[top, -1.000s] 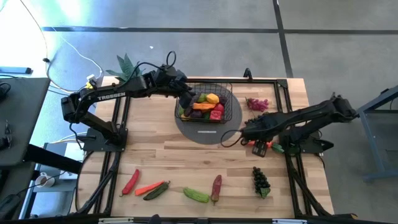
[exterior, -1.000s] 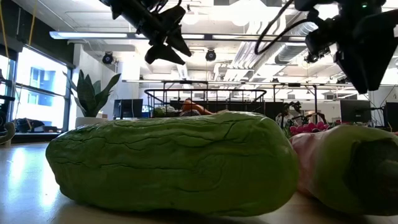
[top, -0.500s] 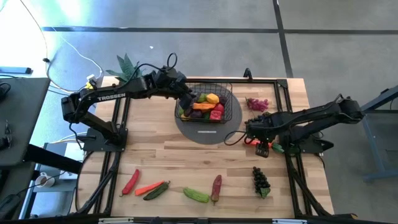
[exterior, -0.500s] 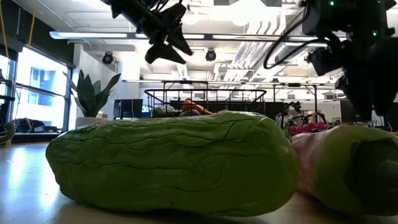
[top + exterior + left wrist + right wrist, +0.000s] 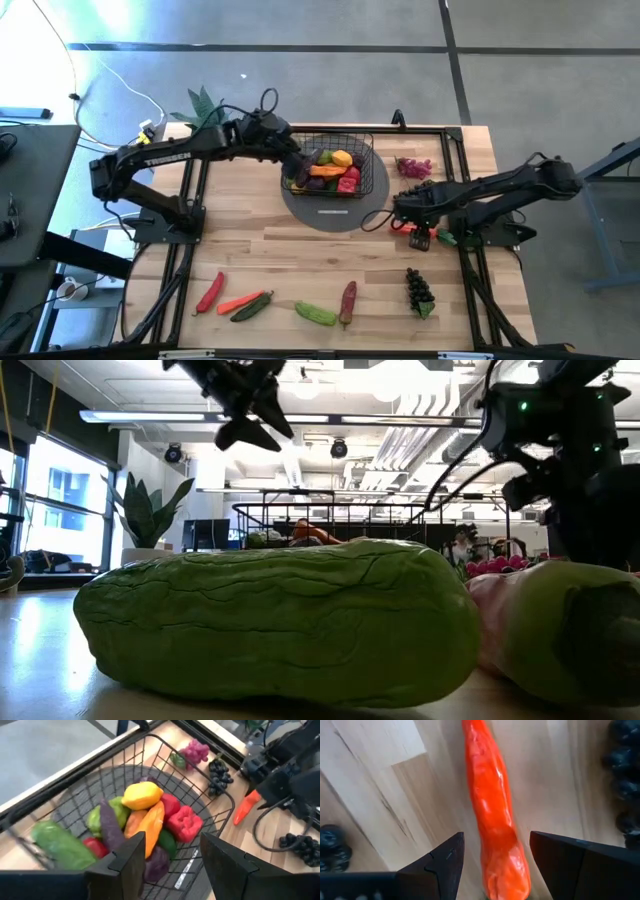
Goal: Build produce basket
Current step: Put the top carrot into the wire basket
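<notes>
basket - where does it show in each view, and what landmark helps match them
High view: basket at top centre, on the grey mat.
Low view: its rim shows far off, behind the big green vegetable.
Left wrist view: fills the middle, produce inside.
Right wrist view: not in it.
Shared landmark: pink grapes beside the basket, also in the left wrist view.

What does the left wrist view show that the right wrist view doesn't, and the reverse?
Only the left wrist view shows the basket with its produce, including a yellow piece, plus the pink grapes beyond it. Only the right wrist view shows the right gripper open, astride the orange carrot on the wood. Both show that carrot and dark grapes.
</notes>
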You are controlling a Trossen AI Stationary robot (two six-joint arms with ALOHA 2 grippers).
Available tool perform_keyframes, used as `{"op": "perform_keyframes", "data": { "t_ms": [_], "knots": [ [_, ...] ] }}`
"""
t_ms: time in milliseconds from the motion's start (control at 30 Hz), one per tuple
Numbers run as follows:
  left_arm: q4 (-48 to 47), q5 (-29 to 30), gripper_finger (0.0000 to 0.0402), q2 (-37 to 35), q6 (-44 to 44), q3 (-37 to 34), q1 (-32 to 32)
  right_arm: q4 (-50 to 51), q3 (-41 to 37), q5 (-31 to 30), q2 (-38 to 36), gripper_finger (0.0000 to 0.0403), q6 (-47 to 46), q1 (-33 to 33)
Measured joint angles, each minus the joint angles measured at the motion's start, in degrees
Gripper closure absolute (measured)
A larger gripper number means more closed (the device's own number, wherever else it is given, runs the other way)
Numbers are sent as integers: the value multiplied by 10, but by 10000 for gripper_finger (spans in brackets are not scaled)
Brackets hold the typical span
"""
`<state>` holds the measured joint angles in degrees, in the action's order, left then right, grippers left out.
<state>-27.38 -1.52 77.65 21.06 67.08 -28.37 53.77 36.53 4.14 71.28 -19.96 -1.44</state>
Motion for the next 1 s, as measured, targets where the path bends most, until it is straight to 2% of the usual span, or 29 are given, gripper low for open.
{"op": "perform_keyframes", "data": {
  "t_ms": [467,600,767,1000],
  "knots": [
    [-76,13,225,-112,18,0,0,-23,3,6,131,197,7,8],
    [-80,28,225,-129,13,0,0,-19,12,13,142,234,-11,8],
    [-81,48,225,-139,-5,0,-1,-20,30,17,142,323,-50,11],
    [-82,52,225,-139,-47,0,-1,-19,58,44,142,330,-102,10]
  ]
}}
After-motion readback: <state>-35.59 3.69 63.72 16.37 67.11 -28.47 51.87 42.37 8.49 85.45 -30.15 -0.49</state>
